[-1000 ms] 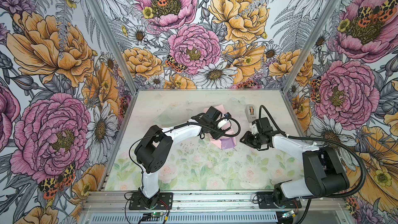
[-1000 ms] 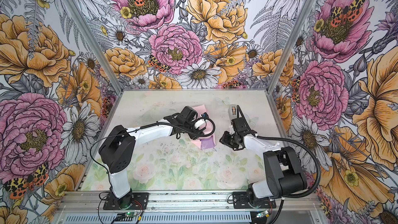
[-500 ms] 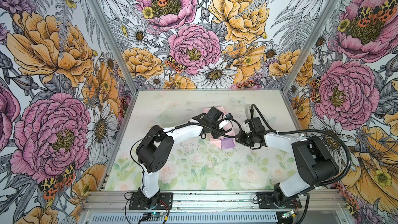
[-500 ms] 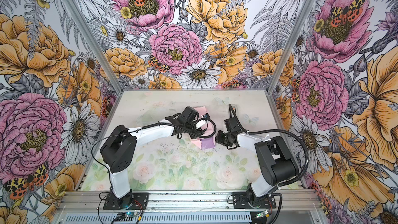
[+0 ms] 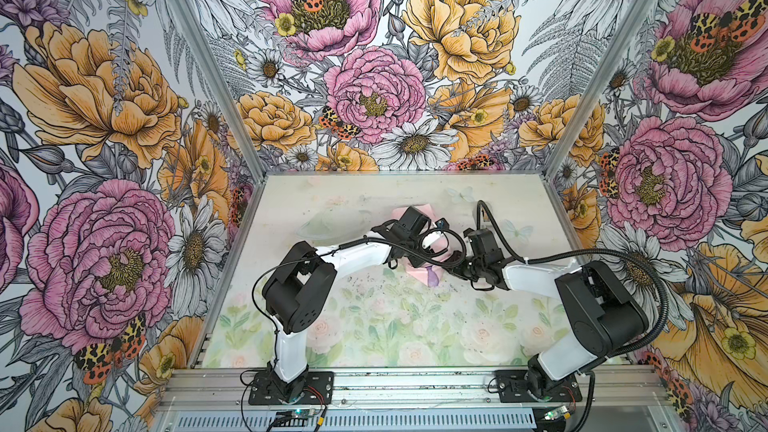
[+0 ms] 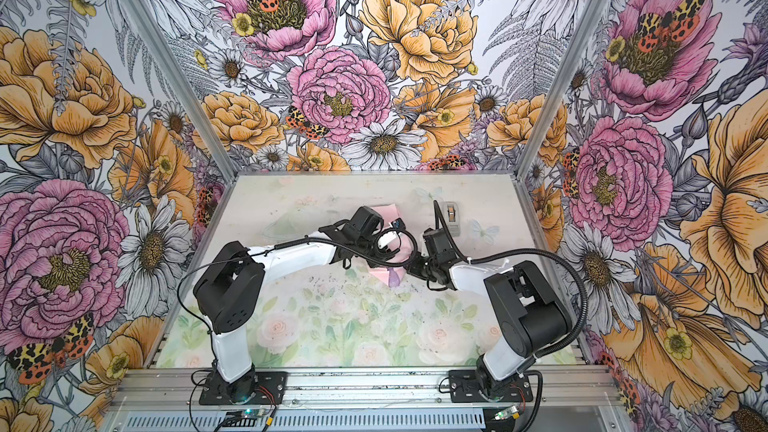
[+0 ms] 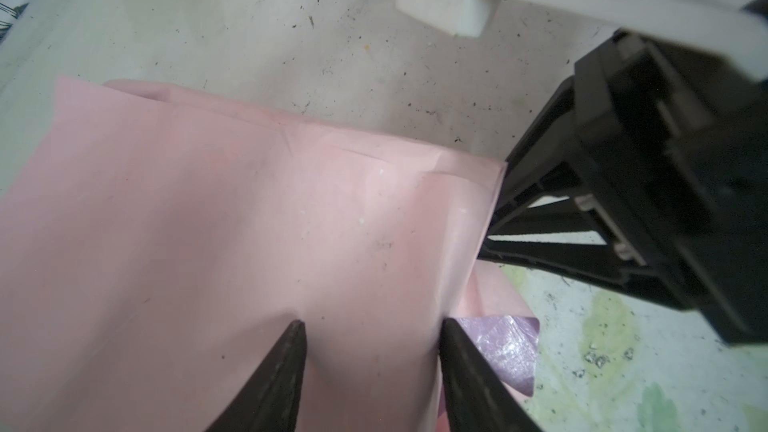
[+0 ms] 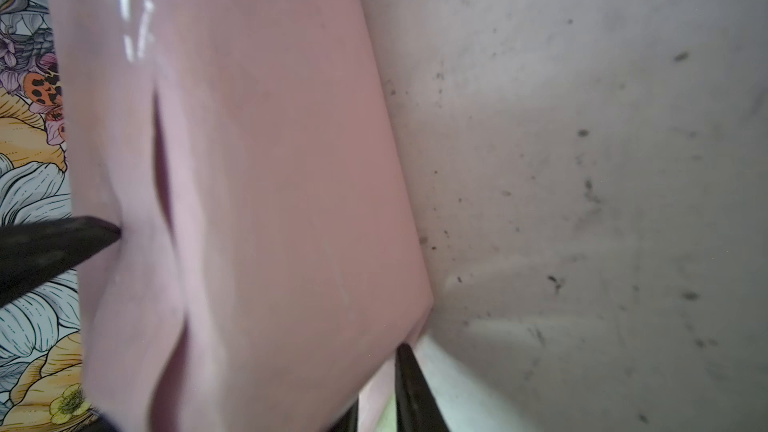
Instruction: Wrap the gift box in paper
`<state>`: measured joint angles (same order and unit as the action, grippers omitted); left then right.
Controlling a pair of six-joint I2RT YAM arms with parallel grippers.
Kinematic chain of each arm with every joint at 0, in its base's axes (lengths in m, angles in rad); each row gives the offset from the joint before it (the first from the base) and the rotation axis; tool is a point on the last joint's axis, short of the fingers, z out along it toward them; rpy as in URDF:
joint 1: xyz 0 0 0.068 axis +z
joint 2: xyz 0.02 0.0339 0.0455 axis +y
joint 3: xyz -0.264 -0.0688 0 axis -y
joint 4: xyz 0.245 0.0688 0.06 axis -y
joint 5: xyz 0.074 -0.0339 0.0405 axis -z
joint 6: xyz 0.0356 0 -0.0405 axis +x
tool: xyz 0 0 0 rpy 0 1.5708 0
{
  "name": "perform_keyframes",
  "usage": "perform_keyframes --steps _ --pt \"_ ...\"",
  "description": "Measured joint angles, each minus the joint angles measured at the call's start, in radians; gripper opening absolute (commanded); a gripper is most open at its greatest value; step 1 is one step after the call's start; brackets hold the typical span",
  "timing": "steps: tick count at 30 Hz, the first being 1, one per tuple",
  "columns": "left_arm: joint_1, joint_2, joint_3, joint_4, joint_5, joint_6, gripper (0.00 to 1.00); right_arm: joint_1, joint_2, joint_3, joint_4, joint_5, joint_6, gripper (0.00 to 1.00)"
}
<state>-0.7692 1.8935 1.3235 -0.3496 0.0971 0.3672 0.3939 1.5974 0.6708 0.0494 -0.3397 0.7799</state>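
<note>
The paper (image 7: pixel 232 218) is folded pale-pink side out into a bundle in the middle of the table (image 5: pixel 374 326), with a lilac corner (image 7: pixel 505 347) sticking out at its near edge. The gift box is hidden under it. My left gripper (image 7: pixel 372 326) presses down on top of the bundle with its fingertips (image 7: pixel 297 328) apart, one denting the sheet, the other at its edge. My right gripper (image 8: pixel 376 384) has come in from the right side, its jaws narrow with a pink flap between them. Both grippers (image 5: pixel 424 261) (image 5: pixel 451 270) meet at the bundle (image 5: pixel 417 274).
A grey tape dispenser (image 6: pixel 451 216) stands at the back right, just behind the right arm's wrist (image 6: pixel 436 243). The left arm's cable loop (image 5: pixel 444 251) hangs over the bundle. Printed walls close in the table on three sides.
The right gripper moved left from beside the bundle up against its edge and narrowed onto a flap. The left gripper stayed on top and closed a little.
</note>
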Motion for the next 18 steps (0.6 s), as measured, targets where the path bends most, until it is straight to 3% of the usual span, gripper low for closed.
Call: perform_keyframes --steps 18 --pt "0.002 0.0 -0.049 0.114 0.013 -0.021 0.46 0.065 0.037 -0.05 0.2 0.086 0.054 0.11"
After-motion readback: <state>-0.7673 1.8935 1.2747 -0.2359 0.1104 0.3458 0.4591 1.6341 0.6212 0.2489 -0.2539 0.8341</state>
